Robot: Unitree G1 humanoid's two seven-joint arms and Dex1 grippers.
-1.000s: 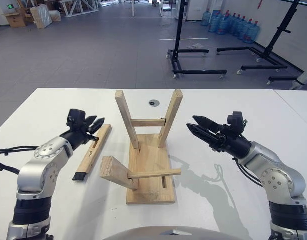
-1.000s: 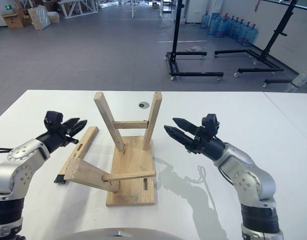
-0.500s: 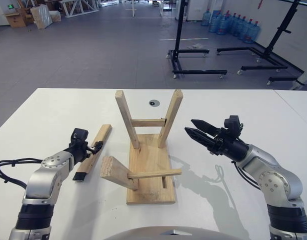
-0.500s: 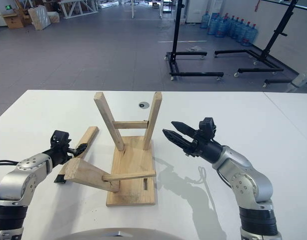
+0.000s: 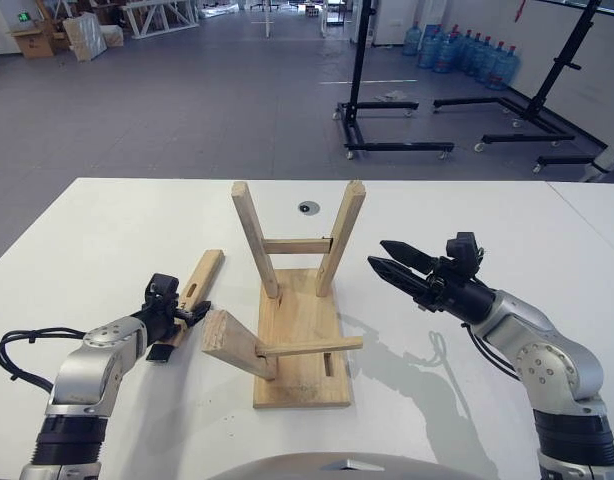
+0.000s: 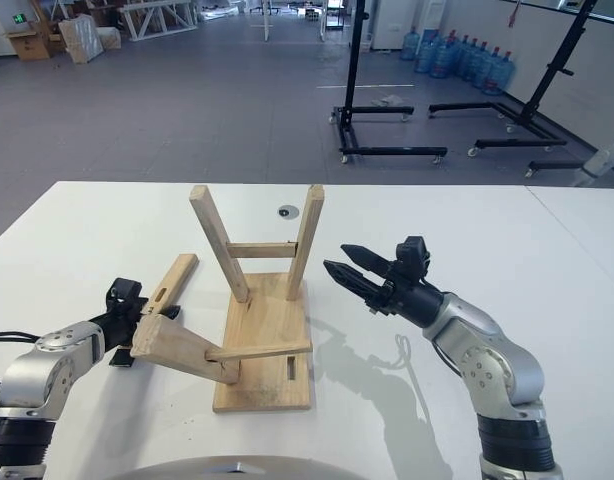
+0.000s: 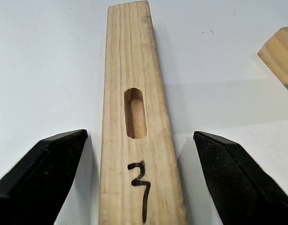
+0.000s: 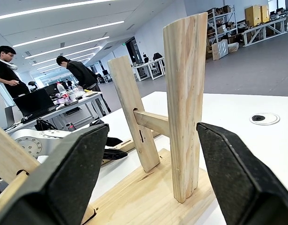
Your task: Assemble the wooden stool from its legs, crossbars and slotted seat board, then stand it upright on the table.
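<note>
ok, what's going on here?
Stool is part-built. The seat board lies flat on the table with two legs and a crossbar standing at its far end; a third leg leans tilted at its near left. The left gripper, open, straddles a loose leg lying left of the board. The right gripper, open and empty, hovers right of the two legs.

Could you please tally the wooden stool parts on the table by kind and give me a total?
Legs: 4
Crossbars: 2
Slotted seat board: 1
Total: 7
</note>
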